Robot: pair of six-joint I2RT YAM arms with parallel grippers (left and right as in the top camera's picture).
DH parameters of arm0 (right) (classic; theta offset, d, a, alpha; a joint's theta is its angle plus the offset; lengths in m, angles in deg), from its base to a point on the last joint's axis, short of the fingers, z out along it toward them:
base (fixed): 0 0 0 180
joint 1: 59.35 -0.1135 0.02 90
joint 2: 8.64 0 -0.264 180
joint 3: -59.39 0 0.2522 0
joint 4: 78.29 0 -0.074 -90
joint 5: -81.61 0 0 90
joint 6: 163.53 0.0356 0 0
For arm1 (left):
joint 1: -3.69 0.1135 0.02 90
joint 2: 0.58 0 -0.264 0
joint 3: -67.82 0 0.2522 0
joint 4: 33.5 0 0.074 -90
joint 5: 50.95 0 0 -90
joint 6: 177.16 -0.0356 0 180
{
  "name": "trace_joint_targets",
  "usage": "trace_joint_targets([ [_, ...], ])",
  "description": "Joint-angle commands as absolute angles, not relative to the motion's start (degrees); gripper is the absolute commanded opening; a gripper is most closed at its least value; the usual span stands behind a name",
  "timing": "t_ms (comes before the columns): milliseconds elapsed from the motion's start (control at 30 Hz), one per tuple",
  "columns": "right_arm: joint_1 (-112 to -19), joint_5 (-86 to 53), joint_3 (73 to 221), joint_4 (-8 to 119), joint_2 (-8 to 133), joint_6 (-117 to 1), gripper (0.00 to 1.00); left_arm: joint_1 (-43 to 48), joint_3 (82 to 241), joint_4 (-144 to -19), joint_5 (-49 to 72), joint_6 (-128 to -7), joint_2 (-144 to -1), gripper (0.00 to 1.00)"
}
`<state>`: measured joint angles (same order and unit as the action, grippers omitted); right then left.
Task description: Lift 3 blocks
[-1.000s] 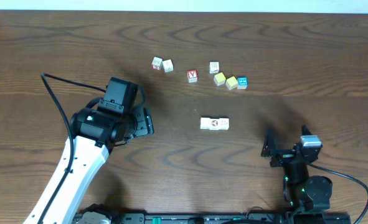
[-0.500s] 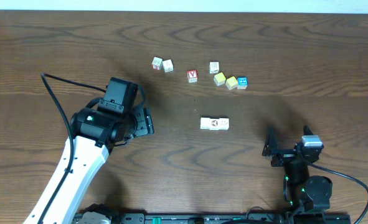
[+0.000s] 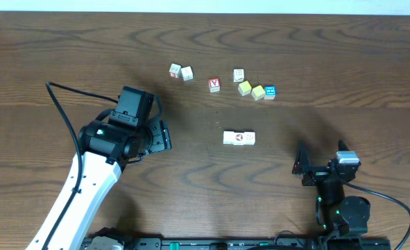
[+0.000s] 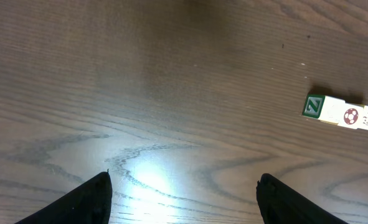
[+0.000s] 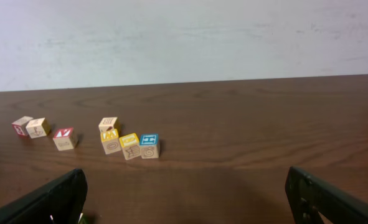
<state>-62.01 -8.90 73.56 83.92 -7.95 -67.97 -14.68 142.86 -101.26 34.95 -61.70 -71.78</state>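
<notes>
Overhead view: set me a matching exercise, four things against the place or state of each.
Things:
1. row of three blocks
2. blue cube
3. red cube
4. left gripper

Places or states:
a. right end of the far cluster
b. open, left of the row
c. alone at mid-table
d. by itself, just left of that cluster

Pairs: 1-c, 2-a, 3-d, 4-b
</notes>
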Motion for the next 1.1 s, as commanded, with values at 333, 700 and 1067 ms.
trace_joint_targets([
  [333,-61.79,-8.27,73.45,83.66,-8.37,-68.73,0.99,-14.31,143.69,-102.72,36.18,-62.99,-71.50,0.75],
  [700,-61.81,-8.27,73.45,83.66,-8.37,-68.73,0.99,-14.31,141.64,-102.02,35.24,-83.87,-58.58,0.75],
  [1067,-61.81,-8.27,73.45,83.66,-8.37,-68.73,0.99,-10.96,122.82,-87.73,35.26,-89.11,-33.03,0.75],
])
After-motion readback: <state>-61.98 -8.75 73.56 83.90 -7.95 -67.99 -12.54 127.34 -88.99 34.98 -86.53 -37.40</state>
